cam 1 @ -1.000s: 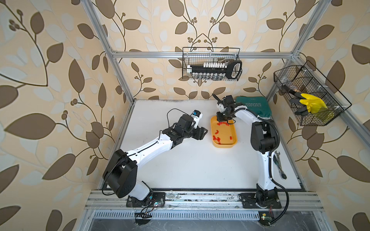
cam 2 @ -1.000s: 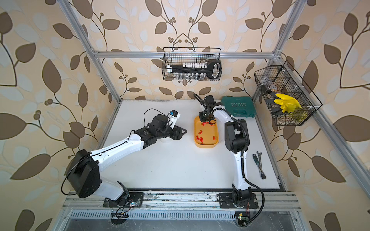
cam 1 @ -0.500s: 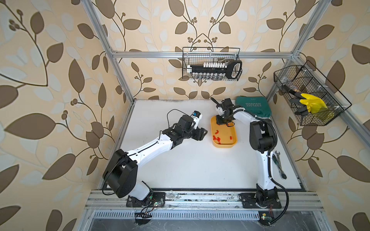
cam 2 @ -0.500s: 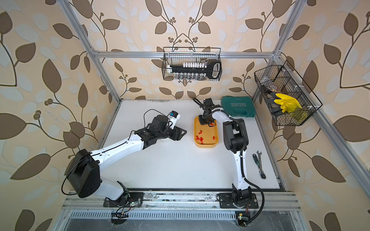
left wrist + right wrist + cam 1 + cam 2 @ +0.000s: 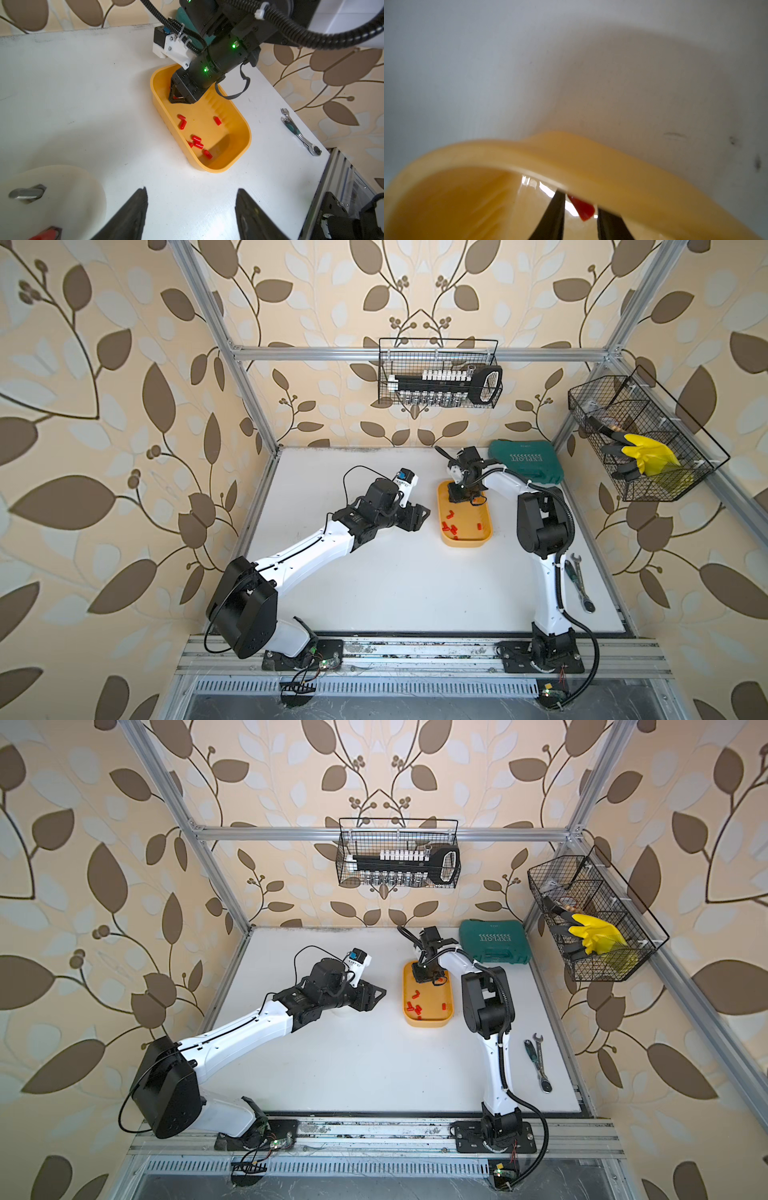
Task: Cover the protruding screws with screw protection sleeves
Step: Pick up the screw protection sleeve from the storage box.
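Tray: 7 loose sleeves, 8th sleeve between right gripper's slightly parted jaws. Left gripper apart, empty. Right widened since.

Glossy yellow plastic tray — smooth red plastic sleeves; matt white table.

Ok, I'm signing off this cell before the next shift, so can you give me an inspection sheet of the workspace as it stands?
Surface: white table, a few dark marks.
Job's things: red sleeves loose in the yellow tray; white dome showing one bare screw.
Clutter: ratchet, spanner, green case.
End effectors: left end effector open, empty; right end effector inside the tray, jaws parted around one sleeve.
Cables: black conduit along the right arm; loose wires at the front rail.
Surroundings: wire baskets holding a socket set and a yellow glove.
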Tool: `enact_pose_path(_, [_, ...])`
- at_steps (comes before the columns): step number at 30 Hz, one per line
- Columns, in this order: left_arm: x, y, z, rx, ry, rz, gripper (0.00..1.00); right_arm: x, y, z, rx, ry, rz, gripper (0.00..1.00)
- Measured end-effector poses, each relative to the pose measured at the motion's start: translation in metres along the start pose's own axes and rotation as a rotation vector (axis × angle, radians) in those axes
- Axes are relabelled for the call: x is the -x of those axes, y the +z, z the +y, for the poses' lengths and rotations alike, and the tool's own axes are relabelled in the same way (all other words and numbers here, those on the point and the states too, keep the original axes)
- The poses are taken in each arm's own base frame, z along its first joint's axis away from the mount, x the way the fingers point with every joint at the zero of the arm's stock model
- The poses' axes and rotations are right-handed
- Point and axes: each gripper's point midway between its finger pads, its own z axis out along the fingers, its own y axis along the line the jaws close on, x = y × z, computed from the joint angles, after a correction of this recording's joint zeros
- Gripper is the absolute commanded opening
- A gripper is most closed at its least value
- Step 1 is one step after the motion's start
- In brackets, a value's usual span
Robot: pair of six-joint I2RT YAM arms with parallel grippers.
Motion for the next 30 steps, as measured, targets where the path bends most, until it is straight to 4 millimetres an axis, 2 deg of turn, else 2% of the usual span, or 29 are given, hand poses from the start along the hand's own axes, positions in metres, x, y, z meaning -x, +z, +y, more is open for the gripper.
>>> enact_pose_path(2, [-0.001,0.0,0.0,0.0,0.0,0.001,0.69,0.0,0.0,0.001,0.0,-0.001,0.002,0.29])
enact_pose_path(5, [-0.005,0.0,0.001,0.003,-0.002,0.009,0.69,-0.001,0.0,0.001,0.0,0.001,0.004,0.2])
enact_pose_path(7, [-0.005,0.0,0.002,0.004,-0.002,0.01,0.69,-0.001,0.0,0.002,0.001,0.0,0.005,0.2])
enact_pose_path(10, [-0.005,0.0,0.002,0.005,-0.002,0.008,0.69,0.0,0.0,0.004,0.004,-0.004,-0.002,0.3])
enact_pose_path(13, [-0.007,-0.003,0.002,0.006,-0.002,0.007,0.7,0.002,0.001,0.006,0.006,-0.007,-0.01,0.3])
enact_pose_path(19, [-0.011,-0.01,0.005,0.023,-0.001,-0.002,0.7,0.006,0.001,0.011,0.007,-0.012,-0.01,0.16])
enact_pose_path(30, [-0.008,-0.013,0.005,0.028,0.001,-0.013,0.71,0.006,-0.001,0.012,0.01,0.022,-0.008,0.14])
